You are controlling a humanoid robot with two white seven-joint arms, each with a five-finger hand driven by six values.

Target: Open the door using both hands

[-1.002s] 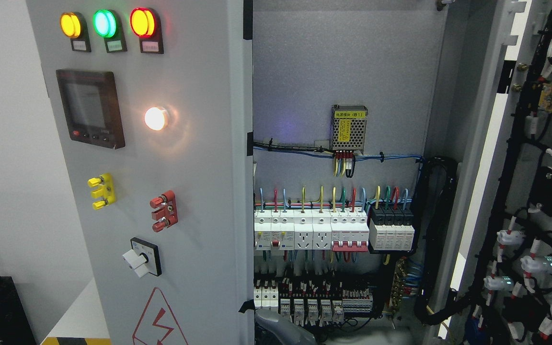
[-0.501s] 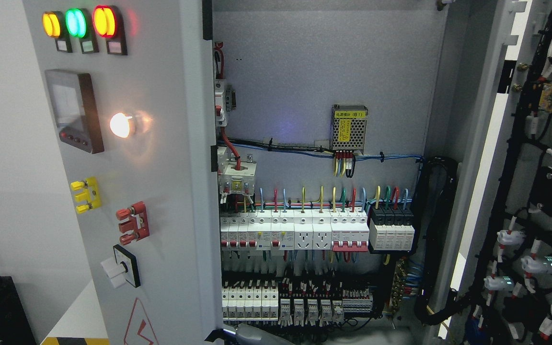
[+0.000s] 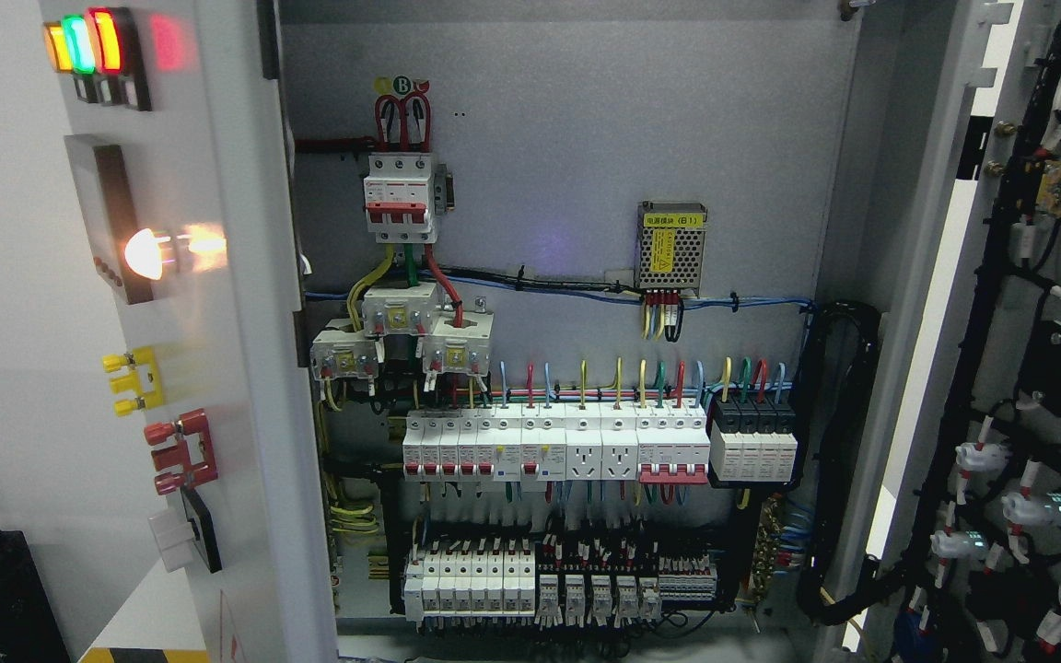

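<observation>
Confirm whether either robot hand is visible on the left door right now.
No, the left door stands swung open with no hand or arm on it in the head view.

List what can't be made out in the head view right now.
- Both hands: out of frame, so nothing shows what holds the left door.
- Meter screen: the door stands nearly edge-on, hiding the display.
- Warning sign on that door: cut off by the bottom edge.
- Breakers labels: too small to read.
- Right door: cut off by the right edge.
</observation>
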